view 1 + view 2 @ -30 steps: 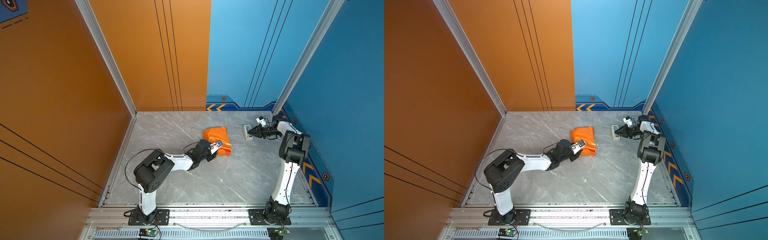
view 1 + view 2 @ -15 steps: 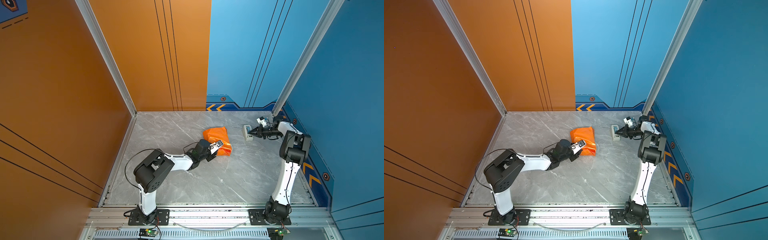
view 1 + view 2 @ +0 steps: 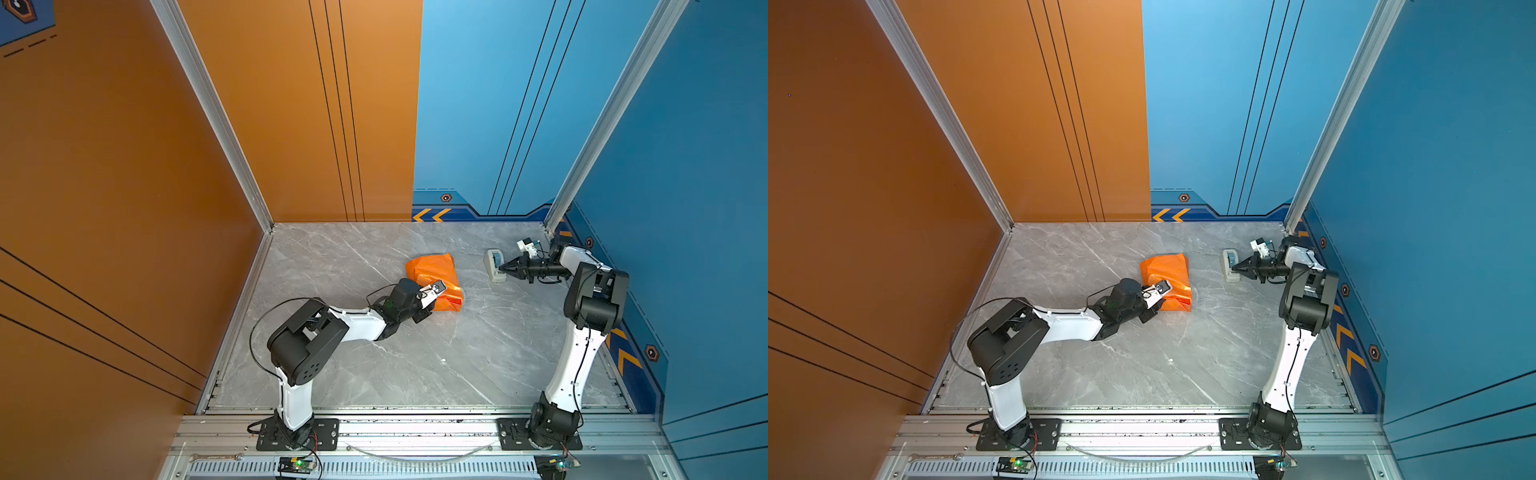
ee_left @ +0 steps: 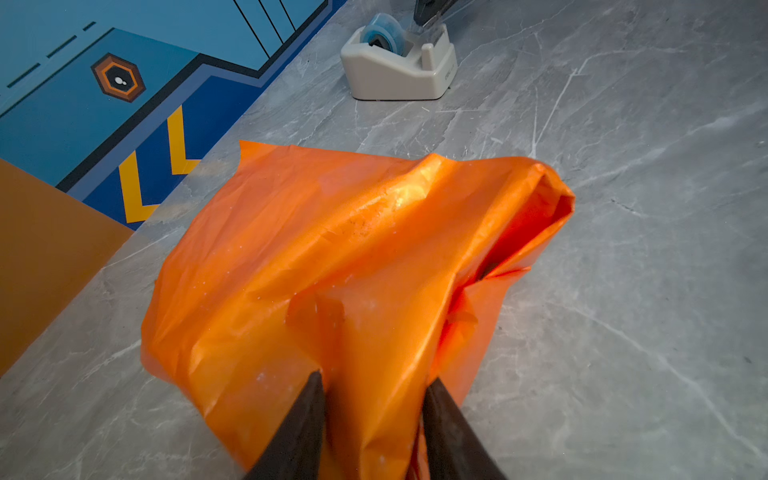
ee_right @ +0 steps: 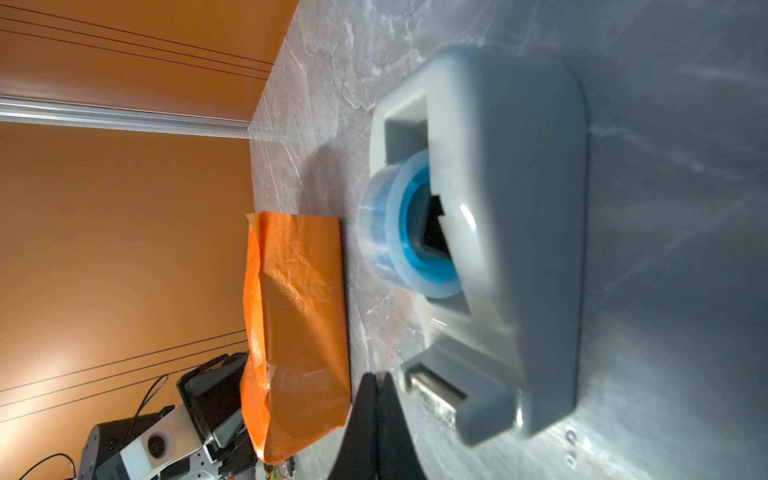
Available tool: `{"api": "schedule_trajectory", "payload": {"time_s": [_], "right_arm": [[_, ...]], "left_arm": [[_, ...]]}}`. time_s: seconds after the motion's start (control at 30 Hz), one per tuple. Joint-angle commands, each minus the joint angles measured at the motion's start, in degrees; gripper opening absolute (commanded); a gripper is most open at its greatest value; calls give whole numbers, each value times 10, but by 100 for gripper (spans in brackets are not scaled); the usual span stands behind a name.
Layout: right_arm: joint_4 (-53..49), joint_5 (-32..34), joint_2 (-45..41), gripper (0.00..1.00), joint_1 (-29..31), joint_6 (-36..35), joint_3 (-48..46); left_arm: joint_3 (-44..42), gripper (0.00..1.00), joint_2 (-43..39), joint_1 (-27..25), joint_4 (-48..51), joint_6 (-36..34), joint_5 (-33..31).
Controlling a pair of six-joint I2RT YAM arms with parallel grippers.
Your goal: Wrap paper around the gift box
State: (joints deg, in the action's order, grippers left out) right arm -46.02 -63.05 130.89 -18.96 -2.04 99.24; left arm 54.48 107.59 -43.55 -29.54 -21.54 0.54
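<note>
The paper lies orange side out, bundled on the grey floor. The gift box is hidden inside it. My left gripper is shut on the bundle's near end, and a ridge of paper fills the gap between its dark fingers. In both top views that gripper sits at the bundle's front edge. My right gripper is shut at the cutter end of the tape dispenser, pinching a clear strip of tape that runs from the blue roll.
The dispenser stands right of the bundle with a strip of bare floor between them. Orange and blue walls close in the back and sides. A metal rail with both arm bases runs along the front.
The right gripper's jaws have closed at the dispenser. The left gripper and the bundle have not moved.
</note>
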Motion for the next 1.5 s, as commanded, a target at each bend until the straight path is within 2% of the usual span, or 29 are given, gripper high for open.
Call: {"api": "schedule_trajectory", "payload": {"time_s": [0.0,0.3,0.63,0.83,1.17,1.47], "right_arm": [[-28,-19,-50,0,-9,16,-16],[-7,3,-100,0,-20,64,-77],[77,42,-184,0,-23,125,-229],[148,73,-178,0,-23,159,-291],[204,148,-170,0,-24,198,-321],[212,98,-157,0,14,203,-328]], "left_arm": [[-23,40,44,12,134,13,3],[-22,39,41,11,134,12,4],[-21,40,42,7,134,12,5],[-22,40,41,6,134,11,4],[-25,40,40,4,134,12,1],[-25,40,43,3,134,12,1]]}}
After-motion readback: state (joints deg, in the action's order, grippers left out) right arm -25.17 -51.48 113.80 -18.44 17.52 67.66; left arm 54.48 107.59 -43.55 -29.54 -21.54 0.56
